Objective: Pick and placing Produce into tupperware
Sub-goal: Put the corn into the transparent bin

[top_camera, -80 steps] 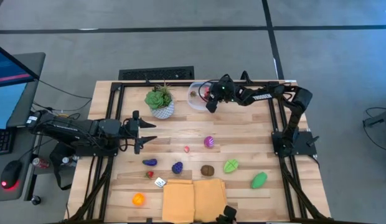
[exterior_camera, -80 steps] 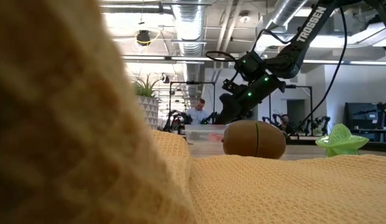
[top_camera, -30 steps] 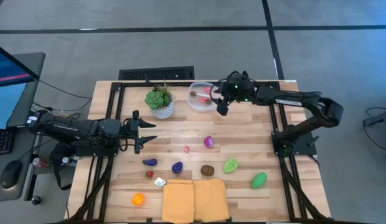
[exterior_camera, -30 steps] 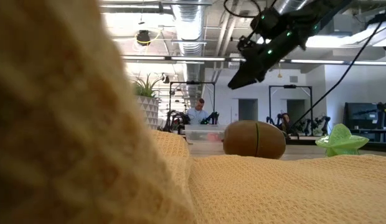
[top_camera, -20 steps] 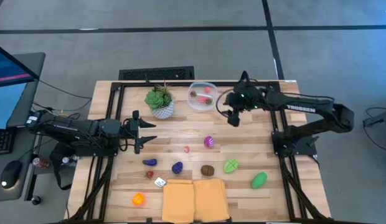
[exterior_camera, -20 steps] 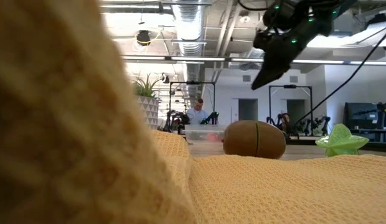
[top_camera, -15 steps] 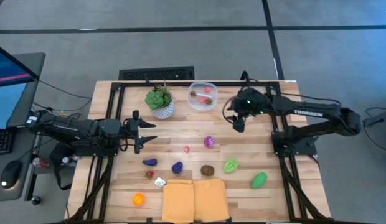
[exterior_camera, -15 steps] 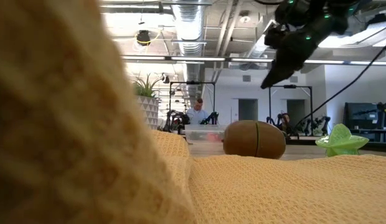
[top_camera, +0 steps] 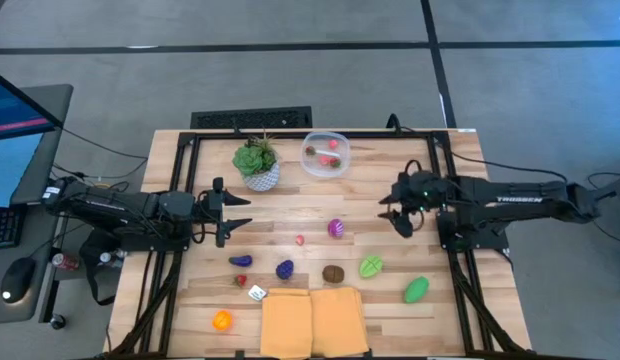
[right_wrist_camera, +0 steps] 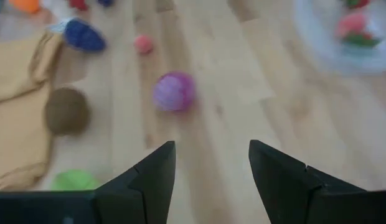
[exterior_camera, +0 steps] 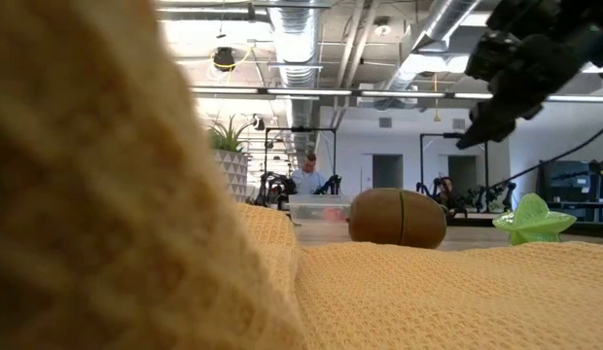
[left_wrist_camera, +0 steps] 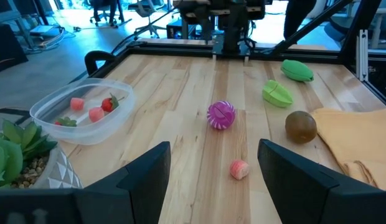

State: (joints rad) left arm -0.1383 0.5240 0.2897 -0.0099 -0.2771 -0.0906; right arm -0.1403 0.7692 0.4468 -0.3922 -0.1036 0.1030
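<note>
Wooden slats make up my table, set on a grey floor with a monitor off the left side. At the far edge I see the clear tupperware beside a potted succulent; a few red and pink produce pieces already sit inside the container.

My right gripper hangs above the right side of the table, near the purple ball but well apart from it. Its jaws stand parted with nothing between them, and the right wrist view shows bare wood in the gap.

My left gripper waits over the left side, jaws apart and empty, touching nothing.

Loose produce is scattered over the near half: a small pink piece, a purple eggplant, a blue-purple fruit, a brown kiwi, a light green star fruit, a darker green vegetable, a small red piece and an orange. A yellow cloth lies at the near edge, just beside the kiwi.
</note>
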